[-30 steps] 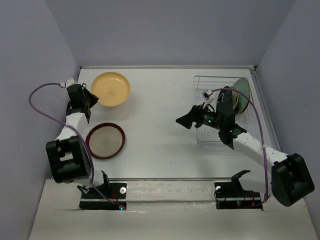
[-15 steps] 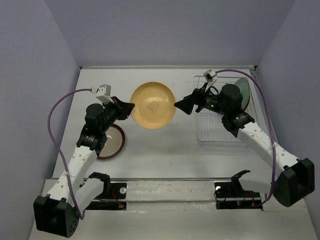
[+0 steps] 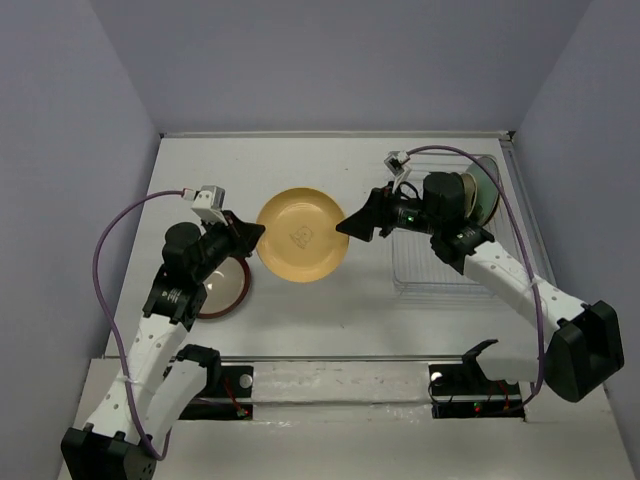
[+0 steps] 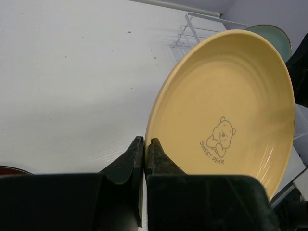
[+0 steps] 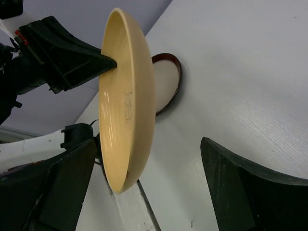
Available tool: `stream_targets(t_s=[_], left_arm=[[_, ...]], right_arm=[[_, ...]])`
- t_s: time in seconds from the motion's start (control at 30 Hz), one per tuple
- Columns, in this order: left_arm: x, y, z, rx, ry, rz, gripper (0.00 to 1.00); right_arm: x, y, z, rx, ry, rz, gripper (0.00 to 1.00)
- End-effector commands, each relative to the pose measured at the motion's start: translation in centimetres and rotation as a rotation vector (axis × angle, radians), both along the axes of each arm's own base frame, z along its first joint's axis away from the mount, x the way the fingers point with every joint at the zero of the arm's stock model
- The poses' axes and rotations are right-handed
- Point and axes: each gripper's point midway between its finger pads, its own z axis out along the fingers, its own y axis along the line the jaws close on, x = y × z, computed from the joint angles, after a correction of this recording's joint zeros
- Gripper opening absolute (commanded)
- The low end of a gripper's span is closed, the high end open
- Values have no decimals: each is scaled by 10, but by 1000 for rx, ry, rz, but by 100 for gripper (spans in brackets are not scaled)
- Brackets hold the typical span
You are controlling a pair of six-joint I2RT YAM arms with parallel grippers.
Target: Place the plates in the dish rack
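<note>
The orange-yellow plate [image 3: 302,235] hangs in the air just left of the dish rack [image 3: 422,272], clear of the surface [image 3: 300,170] & roughly level; its hollow face is turned toward the top cam, & in the left wrist view we read a small bear drawing w/ lettering under it on that face. The left tool [image 3: 256,232] has the plate by the rim on the side away from the rack; its fingers [image 4: 156,154] are pinched on that rim w/ only the plate's thickness between them. On the rack side of the plate we see the right tool [image 3: 347,224] spread wide & gripping nothing; in its own wrist view the plate stands edge-on ahead of the gap between the fingers, nearer one of them; we can't tell whether either finger touches it.

In the rack itself a teal plate [image 3: 487,188] stands upright at the far right corner; the right arm covers what's next to it, so we can't say more there. Well left of the rack, beyond the held plate, the red-rimmed plate [image 3: 228,290] lies flat on the surface, cream centre up, partly under the left arm.
</note>
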Motion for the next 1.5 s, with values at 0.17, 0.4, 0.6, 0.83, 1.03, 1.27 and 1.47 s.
stream_targets(t_s=[0.17, 0.4, 0.6, 0.83, 1.03, 1.27, 1.47], left_arm=[[-11, -18, 28, 5, -115, -134, 6], [-14, -15, 27, 14, -115, -123, 58], [-19, -9, 37, 16, -150, -97, 99], [-34, -20, 46, 6, -185, -153, 99], [-43, -29, 46, 18, -187, -187, 99], [-48, -34, 46, 19, -184, -201, 99], [-49, -35, 47, 21, -191, -201, 99]], right_arm=[[-19, 47, -1, 48, 35, 160, 86], [-8, 41, 3, 43, -13, 54, 14], [48, -26, 13, -147, -92, -406, 7], [99, -198, 40, -560, -222, -1182, 7], [109, -263, 54, -695, -217, -1364, 7], [132, -286, 36, -921, -199, -1424, 7], [150, -295, 13, -1004, -162, -1396, 7]])
